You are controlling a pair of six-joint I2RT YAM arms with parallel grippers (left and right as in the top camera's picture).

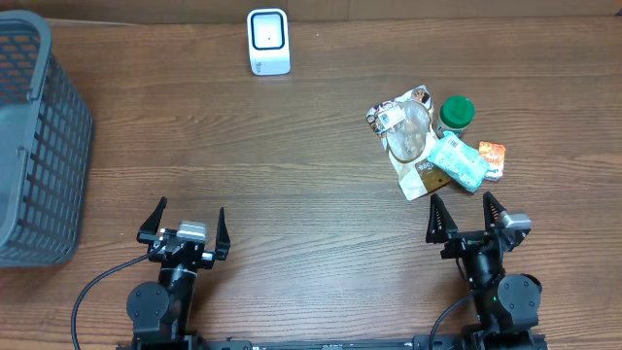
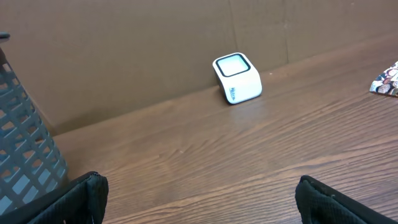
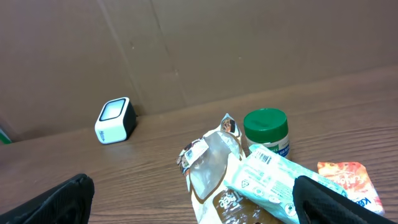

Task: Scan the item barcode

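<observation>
Left gripper [image 1: 190, 210] & right gripper [image 1: 462, 200] spread wide, empty; risk: packets [image 1: 458, 161] overlap, so grab may drag neighbours, botching pass at scanner [image 1: 268, 41].

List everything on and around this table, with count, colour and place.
scanner: one, white with a dark-rimmed window, far edge of the table near the middle
basket: one, grey, slatted, far left
snack bag: one, clear and brown, crumpled, in the pile on the right
jar: one, green lid, upright at the back of the pile
mint packet: one, pale green, lying partly on the snack bag
orange sachet: one, orange, flat, at the right edge of the pile
table: one, brown wood
left gripper: one, black, open, near left
right gripper: one, black, open, near right, just short of the pile
</observation>
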